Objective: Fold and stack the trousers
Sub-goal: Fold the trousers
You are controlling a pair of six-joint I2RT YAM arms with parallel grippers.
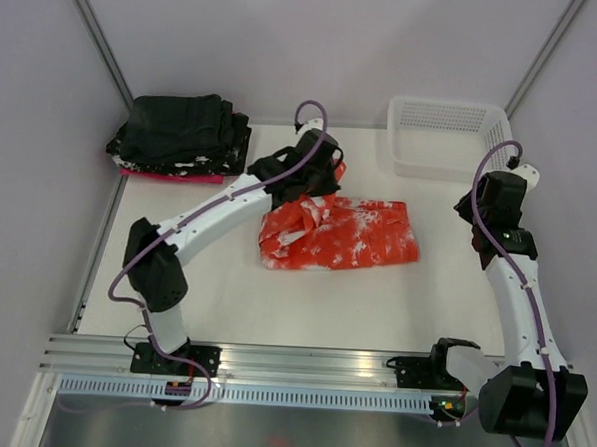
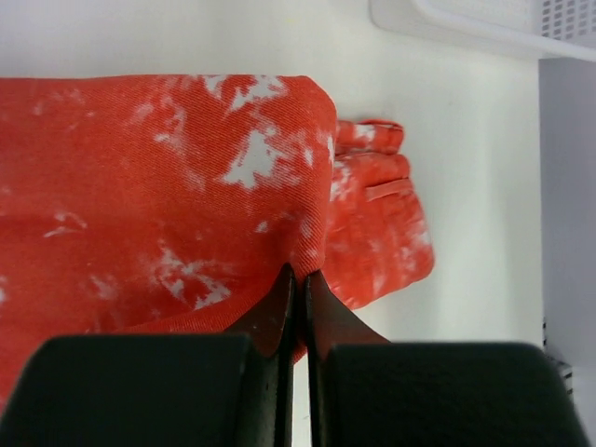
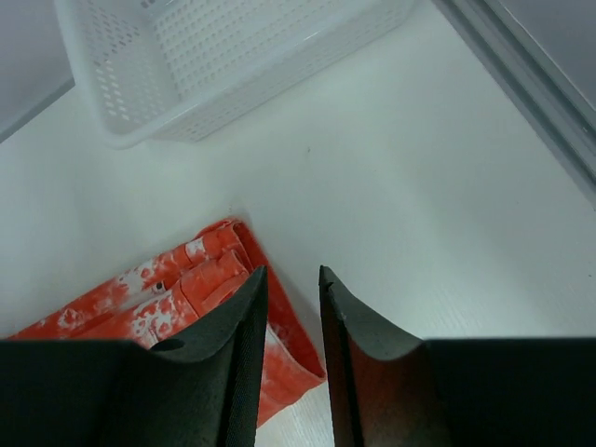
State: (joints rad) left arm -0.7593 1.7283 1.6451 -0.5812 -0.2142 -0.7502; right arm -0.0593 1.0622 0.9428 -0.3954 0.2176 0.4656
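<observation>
pinches a thin edge of the trousers (image 1: pixel 343 234) with the left gripper (image 2: pixel 298 276); holds the right gripper (image 3: pixel 293 279) slightly parted, empty; may lose the soft fabric on lifting, spoiling the fold.

The trousers (image 2: pixel 168 186) are thin woven cloth, matt, with a fine diagonal twill rib visible in the left wrist view. Their white splotches have soft, blurred edges. Behind them to the right, the basket (image 1: pixel 448 136) is white perforated plastic with a slight gloss on its rim. Behind them to the left, the black garments (image 1: pixel 181 132) and the pink cloth (image 1: pixel 166 176) beneath are soft matt fabric. The worktop (image 1: pixel 304 304) under the trousers is white, smooth and faintly sheeny. In front of them runs a ribbed rail (image 1: pixel 291 361) of bare, dull-silver metal. Both arms' jaws look like matt black plastic, smooth-faced.
</observation>
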